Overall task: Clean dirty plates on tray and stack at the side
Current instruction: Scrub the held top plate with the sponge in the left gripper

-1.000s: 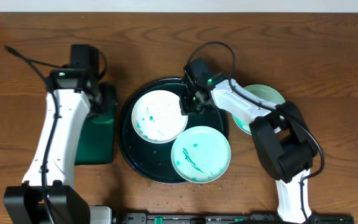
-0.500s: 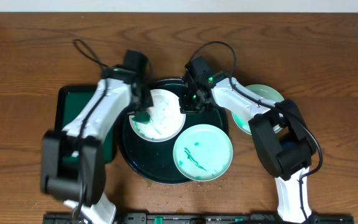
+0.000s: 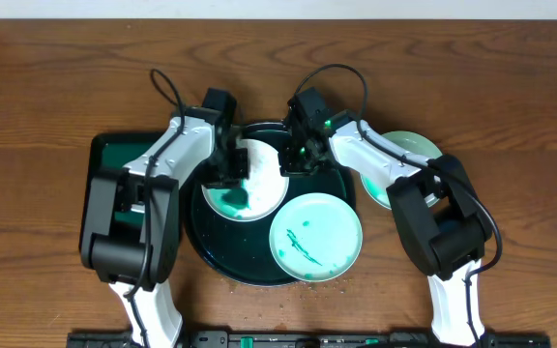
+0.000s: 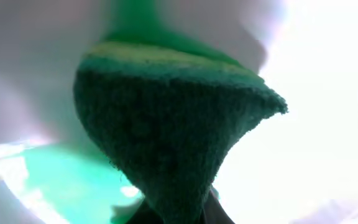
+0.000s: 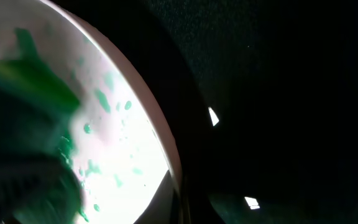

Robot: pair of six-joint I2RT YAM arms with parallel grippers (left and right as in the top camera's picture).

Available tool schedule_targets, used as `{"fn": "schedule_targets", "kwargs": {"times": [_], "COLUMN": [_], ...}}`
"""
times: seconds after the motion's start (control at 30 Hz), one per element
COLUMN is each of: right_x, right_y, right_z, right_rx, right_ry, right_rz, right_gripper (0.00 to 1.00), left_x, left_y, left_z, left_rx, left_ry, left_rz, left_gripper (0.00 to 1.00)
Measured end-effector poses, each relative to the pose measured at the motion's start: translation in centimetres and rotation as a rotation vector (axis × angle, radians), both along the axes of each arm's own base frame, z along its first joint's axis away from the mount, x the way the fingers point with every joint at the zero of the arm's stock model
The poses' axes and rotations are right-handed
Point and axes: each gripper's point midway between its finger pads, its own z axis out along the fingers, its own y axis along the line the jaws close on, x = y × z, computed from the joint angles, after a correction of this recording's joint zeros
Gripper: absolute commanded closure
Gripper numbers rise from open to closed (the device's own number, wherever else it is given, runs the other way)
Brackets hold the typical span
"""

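Green sponge point(image 4: 173, 124), pinched in the left hand point(image 3: 228, 174), has slid lower across the white plate point(image 3: 265, 184) on the black tray point(image 3: 201, 246), while the right hand point(image 3: 296, 162) stays at its rim, grip not discernible.

A round dark tray point(image 3: 209, 246) lies flat on the counter point(image 3: 46, 87). On its rear half sits a white plate point(image 3: 264, 188) smeared green, with a green sponge point(image 4: 166, 137) pressed against it. A green-streaked mint plate point(image 3: 314, 238) overlaps the tray's front right rim. Another mint plate point(image 3: 414, 147) lies beside the tray.
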Motion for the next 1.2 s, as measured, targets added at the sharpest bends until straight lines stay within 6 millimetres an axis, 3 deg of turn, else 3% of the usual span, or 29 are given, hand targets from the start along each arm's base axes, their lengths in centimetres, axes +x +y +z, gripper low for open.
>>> {"fn": "schedule_targets", "kwargs": {"times": [0.17,0.4,0.5,0.6,0.73,0.83,0.97,1.1,1.2], "right_x": [0.0,0.0,0.0,0.0,0.0,0.1,0.1,0.1,0.1], "right_y": [0.0,0.0,0.0,0.0,0.0,0.1,0.2,0.2,0.2], "right_z": [0.0,0.0,0.0,0.0,0.0,0.0,0.0,0.0,0.0], "right_rx": [0.000,0.000,0.000,0.000,0.000,0.007,0.009,0.011,0.011], "right_ry": [-0.001,0.000,0.000,0.000,0.000,-0.004,-0.005,-0.004,-0.004], "right_rz": [0.000,0.000,0.000,0.000,0.000,0.001,0.002,0.003,0.003], "right_gripper": [0.99,0.99,0.99,0.99,0.99,0.99,0.99,0.99,0.99], "left_x": [-0.4,1.8,3.0,3.8,3.1,2.4,0.8,-1.0,-0.9], "left_y": [-1.8,-1.3,0.2,2.9,6.0,6.4,4.8,1.6,-0.9], "left_z": [0.1,0.1,0.0,0.3,0.6,0.6,0.3,0.4,0.5], "left_rx": [-0.110,-0.018,0.107,0.283,0.458,0.482,0.360,0.118,-0.034], "left_ry": [-0.003,-0.081,-0.118,-0.149,-0.140,-0.114,-0.028,0.052,0.039], "left_rz": [-0.107,-0.081,-0.011,0.091,0.165,0.167,0.057,-0.085,-0.164], "left_gripper": [0.93,0.93,0.93,0.92,0.93,0.93,0.93,0.93,0.93]}}
